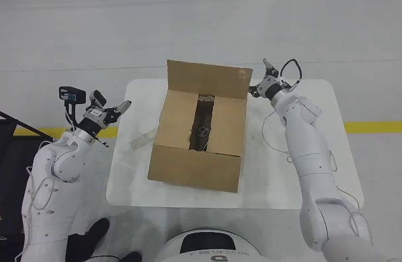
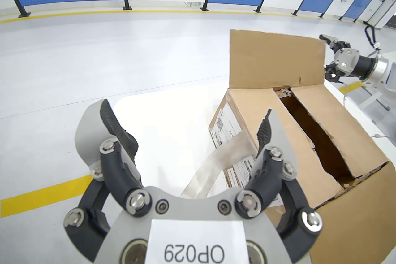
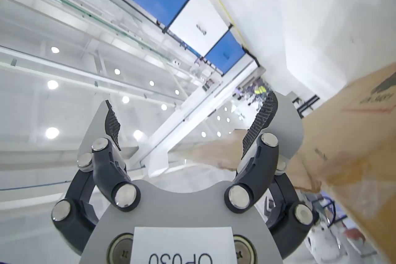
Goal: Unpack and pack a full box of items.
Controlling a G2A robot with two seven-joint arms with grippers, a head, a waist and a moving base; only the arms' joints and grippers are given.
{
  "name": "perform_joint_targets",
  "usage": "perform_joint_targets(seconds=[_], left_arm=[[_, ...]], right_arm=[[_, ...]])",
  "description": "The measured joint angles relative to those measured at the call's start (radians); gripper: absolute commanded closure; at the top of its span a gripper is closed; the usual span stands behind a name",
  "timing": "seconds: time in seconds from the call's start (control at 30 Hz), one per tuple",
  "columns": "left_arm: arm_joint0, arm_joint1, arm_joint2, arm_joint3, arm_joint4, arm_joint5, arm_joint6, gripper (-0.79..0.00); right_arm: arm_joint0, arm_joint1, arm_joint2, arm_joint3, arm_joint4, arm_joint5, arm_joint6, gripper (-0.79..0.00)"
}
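The left gripper (image 1: 111,103) hangs released, fingers spread, left of the box (image 1: 227,128) over the table (image 1: 279,170) edge, and between them a loose tape strip (image 1: 143,139) trails from the box's left wall. The box sits mid-table, its two side flaps nearly shut over a dark item (image 1: 202,131). The right gripper (image 1: 258,78), also spread, is at the upright far flap's (image 1: 207,77) right corner.

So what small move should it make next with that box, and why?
Probably the right gripper closes on the raised flap corner to fold it back: its jaws stand open beside that corner, and two inner flaps half cover the box.
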Motion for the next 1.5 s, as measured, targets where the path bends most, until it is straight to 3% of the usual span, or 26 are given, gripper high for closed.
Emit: perform_joint_targets(seconds=[0.17,0.33,0.6,0.8,1.13,1.3,1.5], left_arm=[[0.000,0.000,0.000,0.000,0.000,0.000,0.000,-0.785],[0.000,0.000,0.000,0.000,0.000,0.000,0.000,-0.785],[0.000,0.000,0.000,0.000,0.000,0.000,0.000,-0.785],[0.003,0.000,0.003,-0.003,-0.001,-0.005,-0.004,-0.785],[0.044,0.030,-0.045,-0.009,-0.013,-0.317,-0.067,-0.785],[0.054,0.051,-0.066,-0.027,0.112,-0.503,-0.098,-0.785],[0.080,0.081,0.000,-0.099,0.273,-0.534,-0.114,-0.785]], right_arm=[[-0.020,0.025,0.023,-0.025,-0.019,0.066,0.203,-0.785],[-0.028,0.057,-0.006,-0.055,-0.177,0.103,0.368,-0.785],[-0.018,0.075,-0.093,-0.096,-0.368,0.113,0.357,-0.785],[-0.018,0.080,-0.115,-0.109,-0.389,0.120,0.339,-0.785],[-0.041,0.083,-0.112,-0.184,-0.339,0.126,0.287,-0.785],[-0.041,0.083,-0.112,-0.183,-0.339,0.126,0.287,-0.785],[-0.041,0.083,-0.112,-0.183,-0.339,0.126,0.287,-0.785]])
